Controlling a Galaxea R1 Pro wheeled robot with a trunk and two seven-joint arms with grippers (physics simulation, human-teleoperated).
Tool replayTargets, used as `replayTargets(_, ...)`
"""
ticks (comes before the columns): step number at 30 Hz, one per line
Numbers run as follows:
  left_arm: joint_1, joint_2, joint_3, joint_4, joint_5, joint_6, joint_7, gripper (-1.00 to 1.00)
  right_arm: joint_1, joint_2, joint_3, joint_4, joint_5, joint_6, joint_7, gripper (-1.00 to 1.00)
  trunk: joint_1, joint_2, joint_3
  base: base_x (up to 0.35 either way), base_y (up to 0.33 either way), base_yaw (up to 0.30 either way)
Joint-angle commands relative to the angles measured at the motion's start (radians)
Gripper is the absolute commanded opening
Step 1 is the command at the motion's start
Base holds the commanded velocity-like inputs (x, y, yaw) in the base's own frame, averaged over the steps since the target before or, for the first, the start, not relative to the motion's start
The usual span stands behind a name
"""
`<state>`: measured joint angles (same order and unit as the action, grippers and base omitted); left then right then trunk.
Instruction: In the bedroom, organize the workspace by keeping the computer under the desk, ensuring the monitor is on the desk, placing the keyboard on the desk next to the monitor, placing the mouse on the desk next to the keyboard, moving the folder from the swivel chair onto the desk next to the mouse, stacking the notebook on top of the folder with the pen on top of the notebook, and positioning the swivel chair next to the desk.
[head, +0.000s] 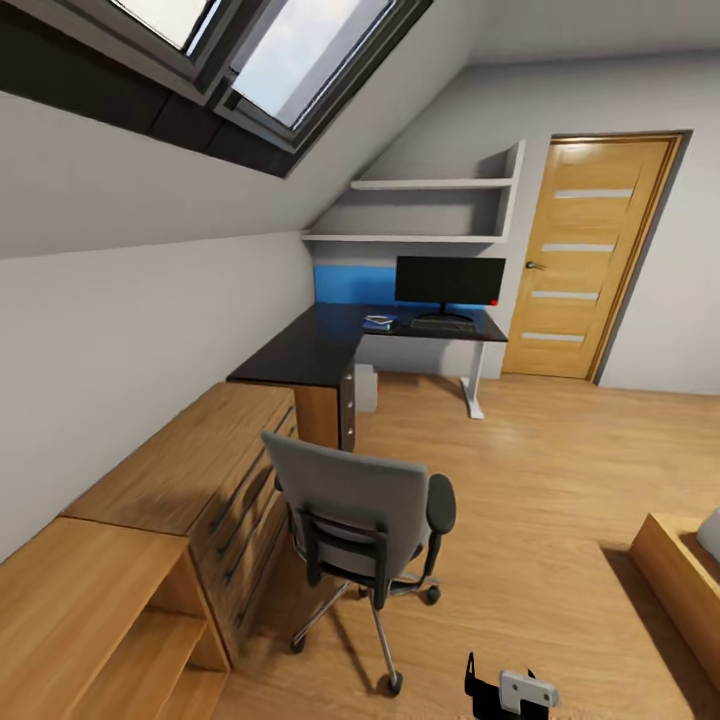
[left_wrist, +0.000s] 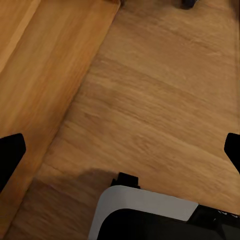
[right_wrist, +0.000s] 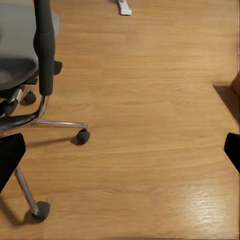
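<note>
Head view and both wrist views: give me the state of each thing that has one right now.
door: shut.
monitor: upright on the desk, screen dark.
keyboard: flat on the desk, in front of the monitor.
swivel chair: upright on the floor, apart from the desk.
left gripper: jaws open, empty.
right gripper: jaws open, empty.

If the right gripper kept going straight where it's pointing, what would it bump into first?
Probably the bare wood floor. The right gripper points down at it with fingers apart. The swivel chair sits off to one side, likely missed, though depth is hard to judge.
</note>
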<state>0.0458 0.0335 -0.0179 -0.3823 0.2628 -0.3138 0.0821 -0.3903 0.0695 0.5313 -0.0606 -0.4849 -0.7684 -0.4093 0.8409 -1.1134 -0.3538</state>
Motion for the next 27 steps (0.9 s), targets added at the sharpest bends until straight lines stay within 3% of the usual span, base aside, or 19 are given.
replayTargets(1, 0.000, 0.000, -0.002, -0.002, 0.001, -0.001, 0.004, 1.00, -0.001, 0.001, 0.009, 0.001, -0.004, -0.002, -0.006, 1.00, 0.000, -0.001, -0.001, 0.000, 0.224, -0.300)
replayTargets(11, 0.001, 0.000, -0.002, -0.002, 0.001, -0.001, 0.004, 1.00, -0.001, 0.000, 0.009, 0.001, -0.005, -0.002, -0.007, 1.00, 0.000, -0.001, -0.001, 0.000, 0.084, -0.255)
replayTargets(19, 0.000, 0.000, -0.002, -0.002, 0.001, -0.001, 0.004, 1.00, -0.001, -0.001, 0.011, 0.002, -0.002, -0.003, 0.007, 1.00, 0.000, -0.001, -0.001, 0.000, 0.015, -0.051)
replayTargets(27, 0.000, 0.000, -0.002, -0.002, 0.001, -0.001, 0.004, 1.00, -0.001, -0.005, 0.012, 0.003, -0.001, -0.002, 0.075, 1.00, 0.000, -0.001, -0.001, 0.000, 0.167, -0.005)
